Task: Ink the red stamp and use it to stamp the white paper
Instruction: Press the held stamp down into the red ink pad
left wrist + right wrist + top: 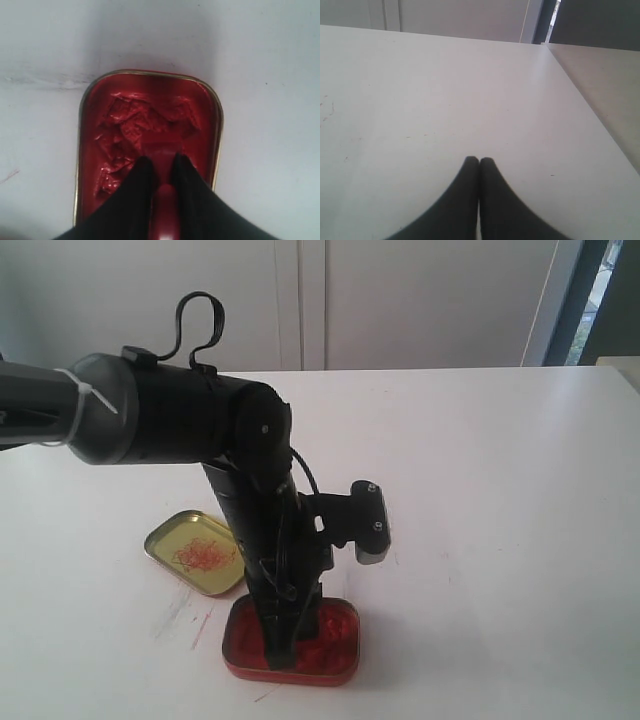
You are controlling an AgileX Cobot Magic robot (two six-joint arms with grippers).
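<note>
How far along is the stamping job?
Done: stamp picked up, clamped in the left gripper. In hand: inking, its base looks down in the red tin's paste. Left: pressing it on the paper, which I cannot make out in any view. Right gripper is shut on nothing.

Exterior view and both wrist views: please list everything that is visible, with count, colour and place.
Rectangular red metal tin of lumpy ink paste: one, red, table's near side.
Gold-coloured metal lid with red scribbles: one, gold, left of the tin, exterior view.
Small red stamp with knob handle: one, red, over the paste.
White table: one, white, under everything.
Left end effector: one, black, shut on the stamp.
Right end effector: one, black, shut, above the table.
</note>
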